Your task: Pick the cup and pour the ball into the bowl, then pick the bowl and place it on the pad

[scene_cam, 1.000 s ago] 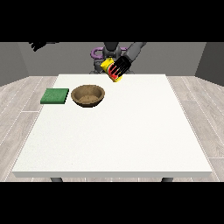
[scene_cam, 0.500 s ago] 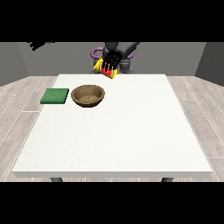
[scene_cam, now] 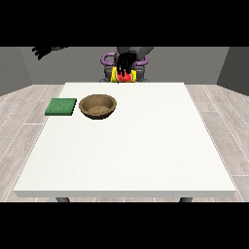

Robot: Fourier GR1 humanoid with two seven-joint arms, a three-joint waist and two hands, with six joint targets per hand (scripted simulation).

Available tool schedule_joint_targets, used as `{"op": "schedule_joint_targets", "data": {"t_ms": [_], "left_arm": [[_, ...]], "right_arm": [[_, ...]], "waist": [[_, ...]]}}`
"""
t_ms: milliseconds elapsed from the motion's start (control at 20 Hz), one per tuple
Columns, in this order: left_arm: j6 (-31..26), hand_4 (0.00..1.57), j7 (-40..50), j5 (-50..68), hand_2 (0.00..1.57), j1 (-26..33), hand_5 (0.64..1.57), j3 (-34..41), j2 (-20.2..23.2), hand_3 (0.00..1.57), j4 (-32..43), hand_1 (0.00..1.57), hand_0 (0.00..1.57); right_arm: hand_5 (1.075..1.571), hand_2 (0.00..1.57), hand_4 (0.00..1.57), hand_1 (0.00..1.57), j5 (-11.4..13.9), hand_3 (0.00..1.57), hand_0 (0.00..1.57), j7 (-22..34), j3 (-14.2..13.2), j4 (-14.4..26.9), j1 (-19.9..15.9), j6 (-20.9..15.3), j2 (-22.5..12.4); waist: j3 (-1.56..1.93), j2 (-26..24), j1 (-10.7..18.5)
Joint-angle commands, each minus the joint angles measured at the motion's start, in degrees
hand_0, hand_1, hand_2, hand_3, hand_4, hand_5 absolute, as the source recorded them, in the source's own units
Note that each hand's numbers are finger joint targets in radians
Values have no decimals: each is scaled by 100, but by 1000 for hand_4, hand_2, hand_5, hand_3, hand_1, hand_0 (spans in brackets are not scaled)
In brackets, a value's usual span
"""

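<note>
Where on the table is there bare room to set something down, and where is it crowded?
Everything on the white table sits in its far corner at the view's left: the green pad with the wooden bowl close beside it. The near half, and the whole side right of the bowl, show bare. The hand holding the cup is over the far edge.

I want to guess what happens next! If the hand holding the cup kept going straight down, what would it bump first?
Probably the white table near its far edge. The hand with the cup looks behind and right of the bowl, though depth is unclear.
</note>
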Motion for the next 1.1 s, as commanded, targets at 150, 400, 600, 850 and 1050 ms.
{"op": "schedule_joint_targets", "data": {"t_ms": [150, 400, 600, 850, 1050], "left_arm": [[-359, 563, 280, -887, 1571, -148, 1541, -228, 44, 1515, -88, 891, 891], [-961, 549, 54, -1053, 721, -304, 1550, -197, -30, 1505, -193, 0, 0], [-1104, 883, 10, -1304, 1187, -424, 1571, -199, 35, 1556, -388, 0, 0], [-1978, 1206, -104, -2344, 1571, -581, 1531, -1353, 415, 1571, 160, 1532, 1532], [-2372, 1262, -328, -2507, 1571, -794, 1509, -1311, 346, 1571, 173, 1514, 1514]], "right_arm": [[1571, 0, 434, 0, -93, 430, 0, 109, -77, 21, -175, -121, -42], [1570, 0, 446, 0, -192, 402, 0, 175, -31, -83, -282, -123, 19], [1570, 0, 465, 0, -150, 294, 0, -382, -54, 22, -289, -22, 111], [1570, 0, 483, 0, -157, 320, 0, -61, 61, 40, -239, 81, 68], [1570, 0, 476, 0, -274, 268, 0, -48, 44, 20, -255, 82, 157]], "waist": [[-3, 175, 167], [-4, 287, -14], [-2, 711, -23], [9, 404, -193], [-1, 426, -260]]}}
